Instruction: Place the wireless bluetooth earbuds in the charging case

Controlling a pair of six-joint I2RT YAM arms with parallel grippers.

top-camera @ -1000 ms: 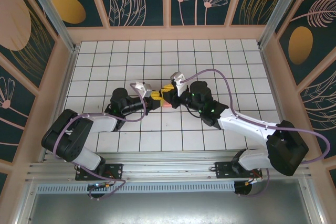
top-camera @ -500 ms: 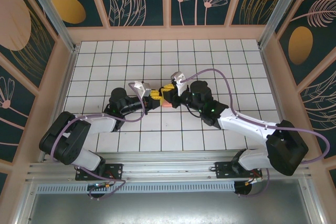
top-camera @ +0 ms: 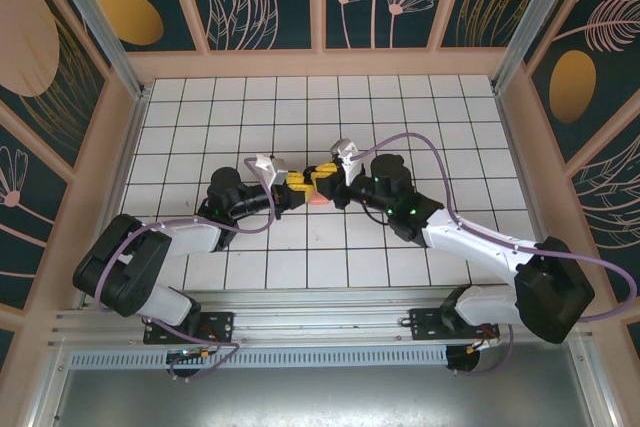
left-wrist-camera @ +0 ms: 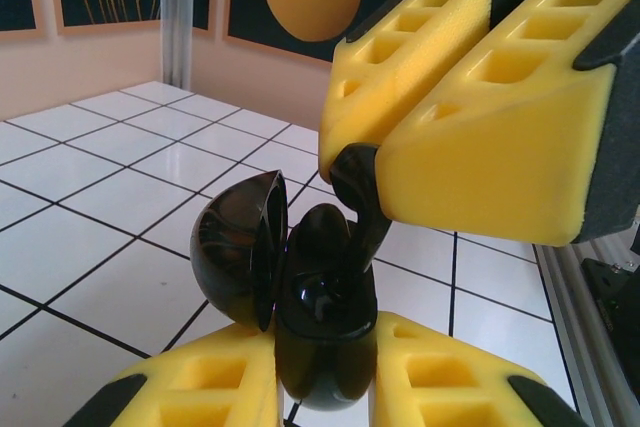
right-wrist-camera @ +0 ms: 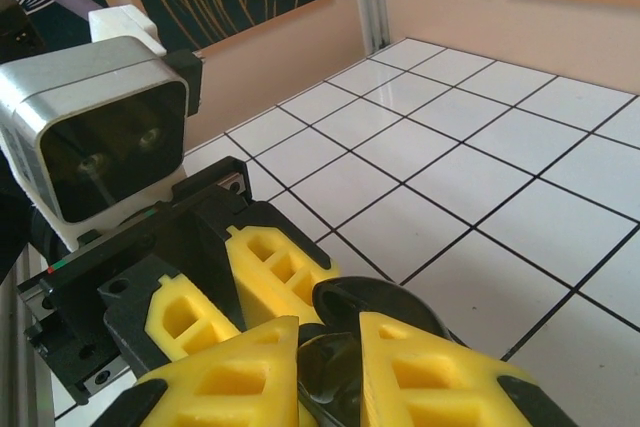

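Right end effector (left-wrist-camera: 368,169) pinches a black earbud (left-wrist-camera: 358,197) between its yellow foam pads (left-wrist-camera: 500,137). Left end effector (left-wrist-camera: 325,392) grips the body of the open charging case (left-wrist-camera: 325,322) above the table, whose lid (left-wrist-camera: 235,262) is swung aside and stands on edge. The two meet near the middle of the tiled surface (top-camera: 420,117), just beside each other.

Key relation: the earbud sits directly above the case's open cavity, long axis near upright and slightly tilted, lower end at or just inside the rim. The insertion therefore looks like a short downward push by the right arm while the left steadies the case.

A salmon-pink piece (top-camera: 315,201) lies on the surface just to the near side of the end effectors.

No brand, label or writing is legible.
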